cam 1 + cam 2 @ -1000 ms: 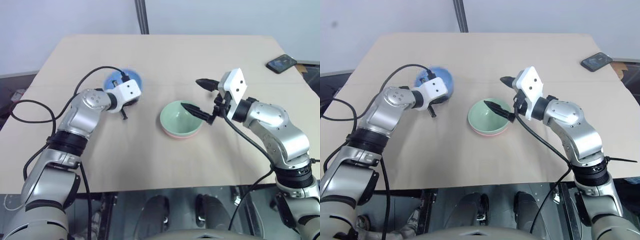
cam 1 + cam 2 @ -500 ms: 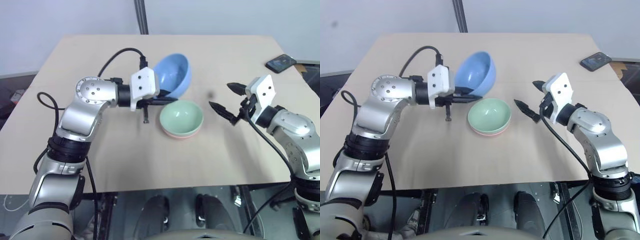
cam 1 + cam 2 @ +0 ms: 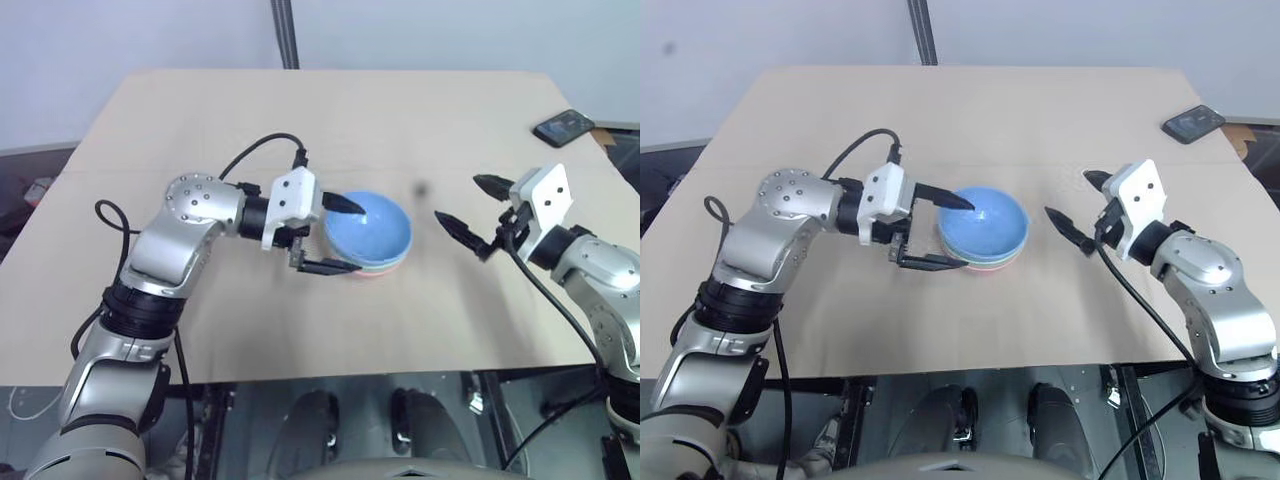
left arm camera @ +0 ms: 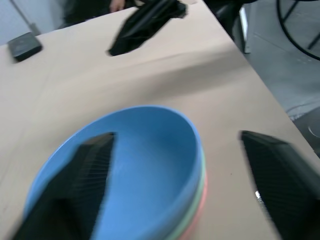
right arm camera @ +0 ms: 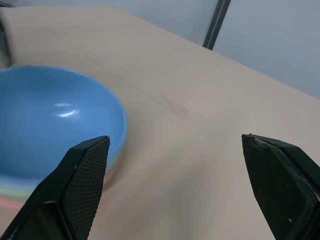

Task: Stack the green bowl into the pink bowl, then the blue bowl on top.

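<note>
blue bowl sits upright, mouth up, nested on the green bowl and pink bowl, mid-bench. round, so no long axis. left gripper has its fingers spread wide, straddling the stack's rim without clamping. right gripper hangs beside, fingers apart, holding nothing. phone lies at the far corner.

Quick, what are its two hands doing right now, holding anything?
Left hand: open, holding nothing, fingers on either side of the blue bowl.
Right hand: open, holding nothing, apart from the bowls.
</note>
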Robot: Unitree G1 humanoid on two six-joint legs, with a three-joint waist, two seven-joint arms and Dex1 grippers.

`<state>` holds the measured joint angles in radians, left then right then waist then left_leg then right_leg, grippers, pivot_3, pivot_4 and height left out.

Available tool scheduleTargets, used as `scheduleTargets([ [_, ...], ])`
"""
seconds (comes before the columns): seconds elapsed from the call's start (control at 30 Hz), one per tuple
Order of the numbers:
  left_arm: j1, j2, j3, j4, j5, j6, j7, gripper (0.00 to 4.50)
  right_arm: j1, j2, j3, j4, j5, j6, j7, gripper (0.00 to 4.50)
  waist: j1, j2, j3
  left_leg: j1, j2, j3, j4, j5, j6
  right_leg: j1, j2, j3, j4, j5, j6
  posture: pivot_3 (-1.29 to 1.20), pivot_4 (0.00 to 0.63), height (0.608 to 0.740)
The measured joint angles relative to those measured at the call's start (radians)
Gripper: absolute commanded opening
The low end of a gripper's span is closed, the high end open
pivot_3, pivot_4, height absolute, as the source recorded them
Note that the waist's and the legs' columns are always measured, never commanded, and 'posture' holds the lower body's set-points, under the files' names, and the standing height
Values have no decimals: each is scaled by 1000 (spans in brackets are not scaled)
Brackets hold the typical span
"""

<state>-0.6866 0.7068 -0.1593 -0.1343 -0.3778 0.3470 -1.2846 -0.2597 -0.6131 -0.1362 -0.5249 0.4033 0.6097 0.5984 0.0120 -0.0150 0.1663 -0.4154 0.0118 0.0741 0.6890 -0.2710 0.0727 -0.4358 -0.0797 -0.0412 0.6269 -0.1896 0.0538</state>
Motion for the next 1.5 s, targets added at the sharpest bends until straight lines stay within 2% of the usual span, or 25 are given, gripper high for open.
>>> scheduleTargets([
  [0.2,114,-12,179,-16,-68,26,132,4479,77,-58,-54,-40,109,2,100,4413,-1,0,0,1,1,0,0,0,0,1,0,0,0,0,0,0,150,740],
  [0.43,274,9,337,-75,-139,39,194,4479,157,-130,-127,-47,192,-13,211,4413,2,0,0,1,1,-1,0,0,0,2,0,-1,0,0,0,0,150,740],
  [0.77,521,42,524,-85,-178,8,209,4479,348,-255,-394,-7,268,-69,416,4413,2,0,0,3,2,-1,1,0,0,4,-1,-1,-1,0,0,0,150,740],
  [0.93,621,46,575,-83,-185,1,217,4479,415,-266,-465,22,262,-77,440,4413,2,0,0,4,2,0,1,0,0,4,-1,-1,-1,-1,-1,0,150,740],
  [1.07,673,30,614,-75,-182,-16,259,4479,449,-266,-476,55,228,-91,428,4413,3,0,-1,4,2,0,1,-1,0,4,-1,0,-1,-2,-3,0,150,740],
  [1.5,791,6,625,-140,-178,-21,357,4479,460,-291,-494,135,201,-113,452,4413,2,-1,-1,4,2,0,0,-1,1,4,-2,0,-1,-2,-4,0,150,740],
])
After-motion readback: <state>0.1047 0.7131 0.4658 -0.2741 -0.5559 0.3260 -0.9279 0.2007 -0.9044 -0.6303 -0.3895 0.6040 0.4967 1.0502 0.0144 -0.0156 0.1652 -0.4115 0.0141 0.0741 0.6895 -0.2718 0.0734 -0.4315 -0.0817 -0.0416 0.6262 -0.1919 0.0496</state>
